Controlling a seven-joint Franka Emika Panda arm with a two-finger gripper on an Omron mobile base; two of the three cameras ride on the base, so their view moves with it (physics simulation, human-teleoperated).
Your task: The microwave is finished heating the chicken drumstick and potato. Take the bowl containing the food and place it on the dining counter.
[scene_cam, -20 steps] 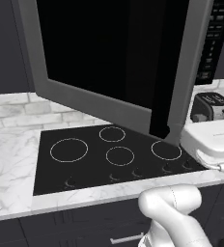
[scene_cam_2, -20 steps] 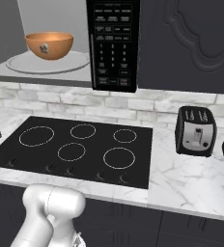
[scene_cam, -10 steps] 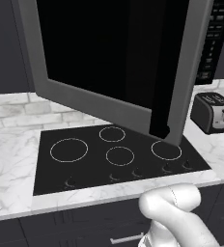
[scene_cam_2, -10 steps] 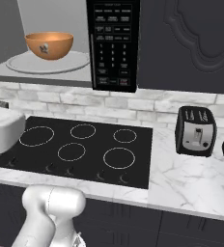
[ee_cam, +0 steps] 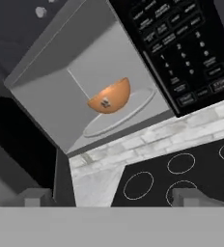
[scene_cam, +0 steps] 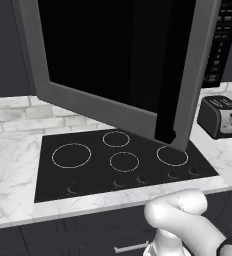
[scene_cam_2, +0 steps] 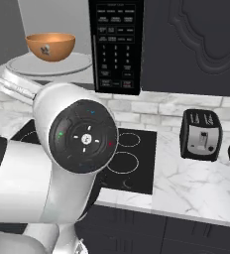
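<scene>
The bowl sits on the turntable inside the open microwave. The gripper is spread wide, empty, well short of it

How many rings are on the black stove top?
5 on the stove top: a big one at left, two at the back, one in the middle front, one at right. The open microwave door hides one in the left base view.

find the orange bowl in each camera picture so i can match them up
Left base view: the open microwave door hides the bowl.
Right base view: bowl at upper left, on the white turntable.
Hand view: bowl near centre, tilted with the camera, on the turntable.
Shared landmark: the black keypad panel, to the bowl's right.
</scene>
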